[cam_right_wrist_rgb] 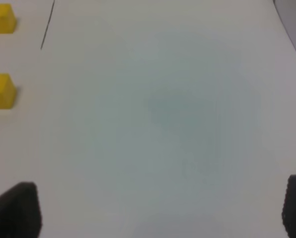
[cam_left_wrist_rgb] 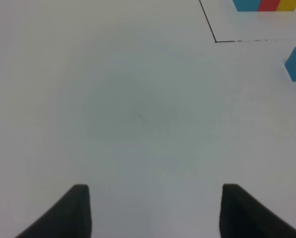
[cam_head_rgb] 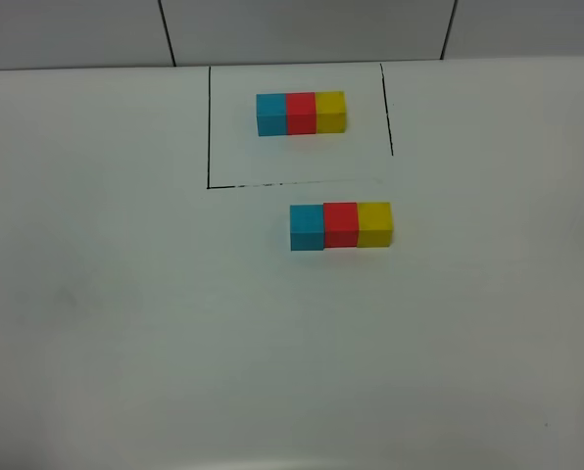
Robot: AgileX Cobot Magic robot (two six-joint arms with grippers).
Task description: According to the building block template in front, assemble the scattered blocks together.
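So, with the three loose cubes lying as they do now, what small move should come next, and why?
Probably only a small nudge, if any: the loose blue cube sits slightly lower than the red cube and yellow cube, though the order matches the framed blue-red-yellow template row. Both the left gripper and right gripper are open and empty.

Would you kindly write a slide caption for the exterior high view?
Blue-red-yellow template row inside a drawn black outline, with a matching assembled row just outside it.

Neither arm shows from the high camera. The left gripper (cam_left_wrist_rgb: 153, 210) hangs with its jaws spread wide, holding nothing; the right gripper (cam_right_wrist_rgb: 160, 210) likewise, jaws wider still.
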